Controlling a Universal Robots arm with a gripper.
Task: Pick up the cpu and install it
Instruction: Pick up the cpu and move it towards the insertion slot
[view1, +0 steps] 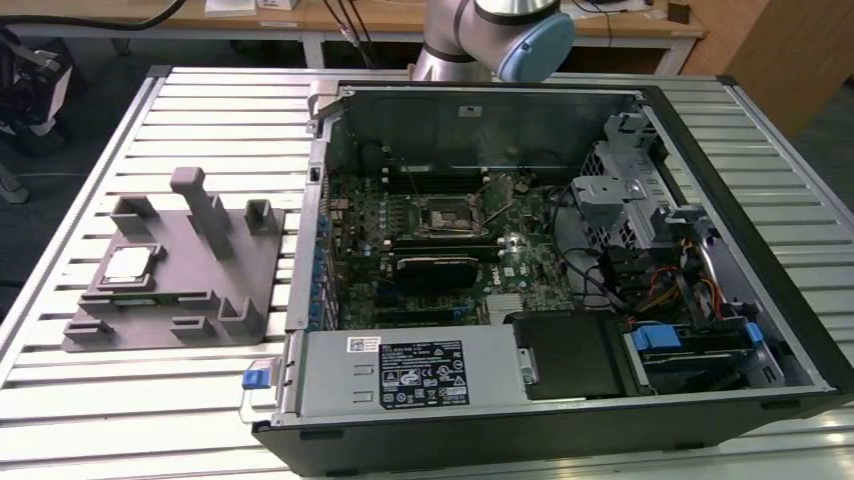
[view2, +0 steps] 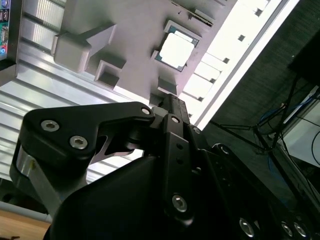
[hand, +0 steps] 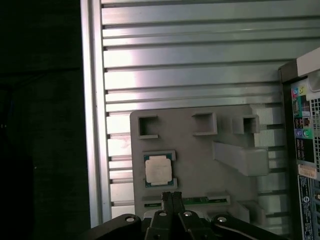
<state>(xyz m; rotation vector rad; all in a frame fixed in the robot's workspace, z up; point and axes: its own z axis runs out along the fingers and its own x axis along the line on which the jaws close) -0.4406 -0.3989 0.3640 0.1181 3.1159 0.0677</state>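
Observation:
The cpu (view1: 130, 265), a small silvery square chip, lies flat in a recess of the grey fixture block (view1: 200, 270) on the exterior view's left. Both wrist views look down on it from well above: the cpu (hand: 158, 170) (view2: 176, 48) sits on the fixture (hand: 200, 160) (view2: 130, 30) just beyond my fingertips. My gripper (hand: 171, 196) (view2: 169, 99) is shut, its two black fingers pressed together with nothing between them, and it hangs clear of the chip. The motherboard's socket (view1: 441, 213) lies inside the open case.
An open computer case (view1: 747, 250) lies on the slatted metal table (view1: 80, 400), to the exterior view's right of the fixture. It holds a power supply (view1: 414, 375), a drive cage and cables. Its rear port panel (hand: 305, 145) stands beside the fixture. The arm's base (view1: 494, 40) rises behind the case.

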